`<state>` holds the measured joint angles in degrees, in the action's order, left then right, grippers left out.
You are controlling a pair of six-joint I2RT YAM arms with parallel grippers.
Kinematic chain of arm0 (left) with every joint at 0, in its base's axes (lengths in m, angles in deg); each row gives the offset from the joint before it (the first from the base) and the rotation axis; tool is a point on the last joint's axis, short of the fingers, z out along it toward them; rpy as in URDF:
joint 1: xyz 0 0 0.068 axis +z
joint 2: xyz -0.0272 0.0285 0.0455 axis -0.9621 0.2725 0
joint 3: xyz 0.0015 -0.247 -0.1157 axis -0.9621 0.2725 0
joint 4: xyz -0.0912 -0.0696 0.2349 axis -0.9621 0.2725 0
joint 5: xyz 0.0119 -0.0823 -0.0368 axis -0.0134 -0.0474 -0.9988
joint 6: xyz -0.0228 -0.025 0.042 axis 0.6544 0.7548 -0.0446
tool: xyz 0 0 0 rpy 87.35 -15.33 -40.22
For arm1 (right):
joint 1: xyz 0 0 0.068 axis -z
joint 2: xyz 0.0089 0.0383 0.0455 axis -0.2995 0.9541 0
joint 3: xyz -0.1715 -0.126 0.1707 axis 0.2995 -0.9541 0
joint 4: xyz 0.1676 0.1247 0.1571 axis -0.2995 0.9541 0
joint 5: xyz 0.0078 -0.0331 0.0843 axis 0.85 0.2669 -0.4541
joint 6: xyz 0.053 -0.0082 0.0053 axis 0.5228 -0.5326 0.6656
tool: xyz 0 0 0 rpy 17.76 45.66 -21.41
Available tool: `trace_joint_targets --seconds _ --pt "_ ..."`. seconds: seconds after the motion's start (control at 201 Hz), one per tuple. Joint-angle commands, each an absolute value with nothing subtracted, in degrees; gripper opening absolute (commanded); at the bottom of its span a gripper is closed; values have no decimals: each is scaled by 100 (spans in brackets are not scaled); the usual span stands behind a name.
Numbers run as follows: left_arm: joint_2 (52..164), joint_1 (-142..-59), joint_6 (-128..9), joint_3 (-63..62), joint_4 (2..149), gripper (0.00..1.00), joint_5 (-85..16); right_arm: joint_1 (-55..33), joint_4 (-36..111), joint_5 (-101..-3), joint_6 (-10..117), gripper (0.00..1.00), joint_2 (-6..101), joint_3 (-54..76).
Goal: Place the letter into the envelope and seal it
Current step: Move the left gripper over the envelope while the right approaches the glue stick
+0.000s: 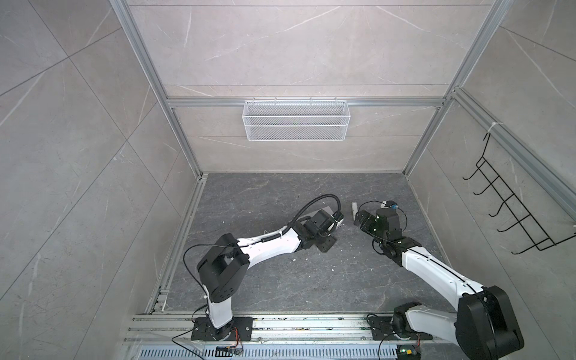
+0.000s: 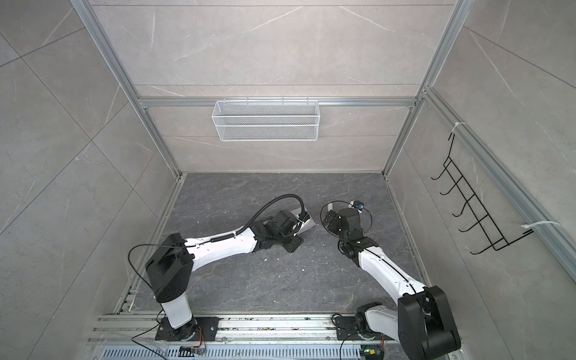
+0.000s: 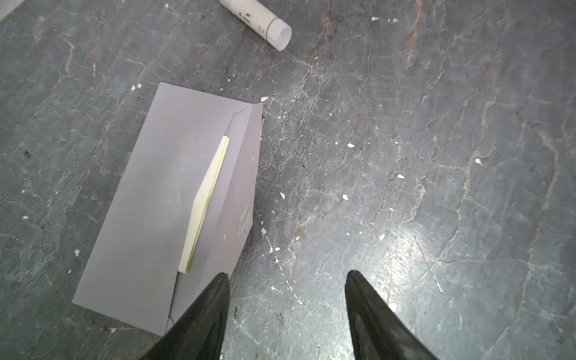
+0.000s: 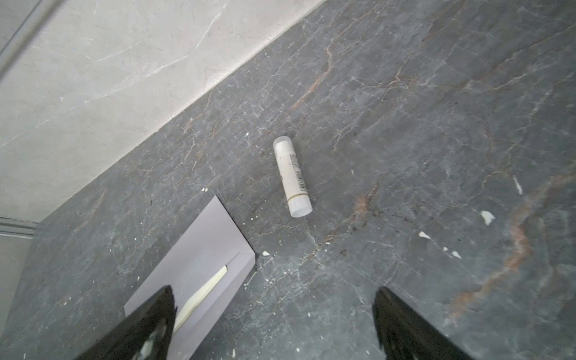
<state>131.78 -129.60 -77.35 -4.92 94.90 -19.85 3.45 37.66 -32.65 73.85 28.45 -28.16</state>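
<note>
envelope (image 3: 140,202) lying flat, letter (image 3: 202,205) tucked lengthwise inside

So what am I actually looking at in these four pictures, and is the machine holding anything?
Two robot arms, a left arm and a right arm, stand at a dark stone-look table. Two pictures look down from two overhead cameras; the other two come from a camera on each arm's wrist, looking past its claw. The left claw and the right claw are both open and hold nothing. On the table lies a lavender-grey envelope, flap unsealed, with the tan letter tucked in, one edge showing. Apart from it lies a white glue stick.
</note>
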Motion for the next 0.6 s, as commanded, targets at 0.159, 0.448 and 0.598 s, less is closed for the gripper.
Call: trace_joint_targets --seconds 0.159,0.448,0.598 --pt "13945 -12956 -8085 -1202 9809 53 -1406 784 4128 -3842 7079 100 2585 -3103" --pt "14433 -12947 -8285 -1478 9769 37 -1099 878 4059 -4034 7160 100 2611 -3135" --pt "14602 -12947 -8398 -1527 9678 27 -909 905 4068 -4052 7173 99 2572 -3164"
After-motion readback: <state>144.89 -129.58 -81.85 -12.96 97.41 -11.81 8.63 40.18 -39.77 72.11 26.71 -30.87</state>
